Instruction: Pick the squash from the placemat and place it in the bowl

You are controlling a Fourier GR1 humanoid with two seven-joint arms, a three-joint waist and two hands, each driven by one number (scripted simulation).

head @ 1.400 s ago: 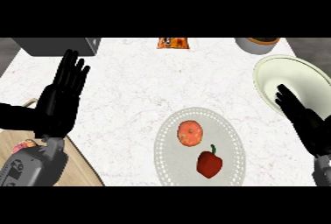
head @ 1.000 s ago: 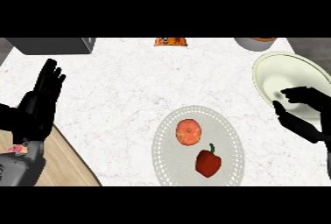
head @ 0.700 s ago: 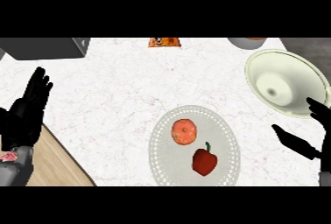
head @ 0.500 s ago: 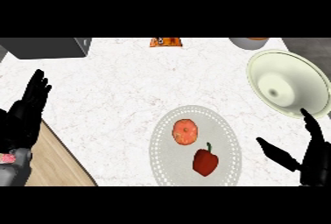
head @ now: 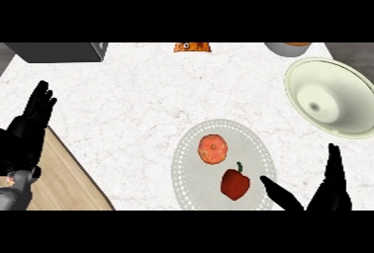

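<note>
Right hand (head: 329,197) spread wide at placemat (head: 252,143) edge; squash (head: 212,148) looks light, rigid, smooth, so pinch across its middle.

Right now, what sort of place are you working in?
Most likely a kitchen: a pale marble counter, a placemat with a squash and a red pepper on it, and a large bowl to the right.
</note>
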